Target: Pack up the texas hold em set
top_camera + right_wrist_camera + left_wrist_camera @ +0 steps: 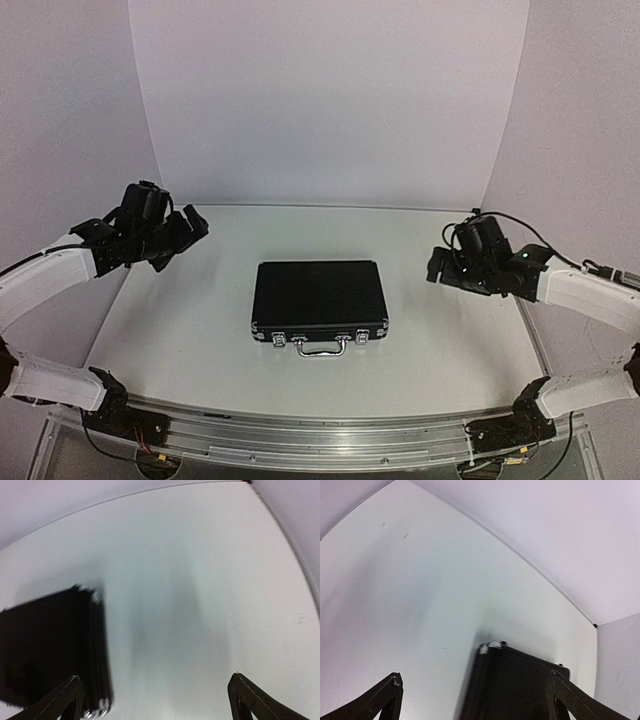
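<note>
Reading the layout: black briefcase point(320, 297) lies flat and shut at the middle of the table point(190, 330), long axis running left-right. Its silver handle point(321, 347) and latches point(275, 338) are on the near edge. No loose pieces of the set show outside it.

Left hand point(182, 240) hangs over the far-left of the table, so the case is to its right and nearer. Right hand point(436, 265) hangs off the case's right end, case to its left. Both are clear of it; right looks slightly nearer.

Both hands are spread wide, empty, touching nothing. Wrist views show only table and case past the fingers.

Can't tell if the latches are snapped. My read: packing looks finished. Any remaining move would be a press on the near-edge latches.
</note>
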`<state>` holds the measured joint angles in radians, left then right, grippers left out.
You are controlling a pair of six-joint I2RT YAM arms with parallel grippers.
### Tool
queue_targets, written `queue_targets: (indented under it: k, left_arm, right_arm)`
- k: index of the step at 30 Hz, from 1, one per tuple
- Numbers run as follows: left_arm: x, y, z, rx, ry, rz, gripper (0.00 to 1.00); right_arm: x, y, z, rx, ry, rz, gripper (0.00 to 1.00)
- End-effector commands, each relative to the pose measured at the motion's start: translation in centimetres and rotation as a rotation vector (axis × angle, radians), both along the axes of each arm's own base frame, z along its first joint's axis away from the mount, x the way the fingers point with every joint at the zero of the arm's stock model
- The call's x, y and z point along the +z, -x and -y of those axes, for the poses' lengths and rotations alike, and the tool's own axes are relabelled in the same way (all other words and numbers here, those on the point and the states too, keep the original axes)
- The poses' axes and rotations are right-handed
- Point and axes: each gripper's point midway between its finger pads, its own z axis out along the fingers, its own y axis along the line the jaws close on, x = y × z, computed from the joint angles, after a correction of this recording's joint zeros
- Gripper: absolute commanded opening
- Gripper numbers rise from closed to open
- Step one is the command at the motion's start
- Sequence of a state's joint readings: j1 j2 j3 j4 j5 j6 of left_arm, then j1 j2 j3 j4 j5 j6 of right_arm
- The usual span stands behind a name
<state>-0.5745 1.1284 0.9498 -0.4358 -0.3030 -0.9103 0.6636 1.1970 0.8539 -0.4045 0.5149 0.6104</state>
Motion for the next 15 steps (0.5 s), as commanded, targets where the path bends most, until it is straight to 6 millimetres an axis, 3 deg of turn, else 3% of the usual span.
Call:
queue_targets:
  k: [1,5,9,15]
  left_arm:
    - [-4.9,-2.6,-3.7,-0.064,-0.015,-0.152,1.0]
    - [-6.0,-3.2,-7.2,0.0,0.027,-0.149,1.0]
    - [-5.5,-2.2,-8.3,0.026,-0.002,-0.113,1.0]
    - [-5.2,-1.2,-9.4,0.064,-0.029,-0.098,1.0]
  right_arm:
    - [0.2,-1.9,8.4,-0.19,-0.006,-0.067,0.98]
    - [0.6,-2.8,12.2,-0.273,-0.032,-0.074,0.98]
    - [1.4,-2.5,13.3,-0.287,0.023,-0.044,0.98]
    - [1.5,-1.8,13.3,-0.296,-0.005,-0.028,0.98]
